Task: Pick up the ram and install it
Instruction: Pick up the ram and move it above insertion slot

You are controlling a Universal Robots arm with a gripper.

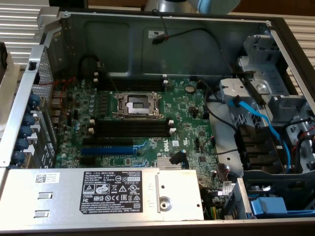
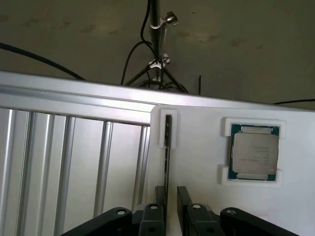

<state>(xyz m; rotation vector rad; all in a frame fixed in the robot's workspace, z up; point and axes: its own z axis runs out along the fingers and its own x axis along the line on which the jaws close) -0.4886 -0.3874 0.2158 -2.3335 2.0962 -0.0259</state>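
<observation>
The ram (image 2: pixel 168 147) stands on edge in a white holder (image 2: pixel 167 112) on a white plate, and shows as a thin dark strip. My gripper (image 2: pixel 171 191) is open over its near end. The strip runs into the gap between the two black fingers (image 2: pixel 183 196), close to the one on the other side and with free space toward this one. In the exterior view, the open computer case holds the green motherboard (image 1: pixel 187 110). Its long black memory slots (image 1: pixel 132 129) with white end clips have nothing in them.
A processor chip (image 2: pixel 255 153) lies in a white frame on the same plate as the ram. A ribbed aluminium surface (image 2: pixel 74 162) and a tripod (image 2: pixel 156 59) lie beyond. In the case are the processor socket (image 1: pixel 136 104), a blue slot (image 1: pixel 106 150), the power supply (image 1: pixel 98 194) and blue cables (image 1: pixel 256 120).
</observation>
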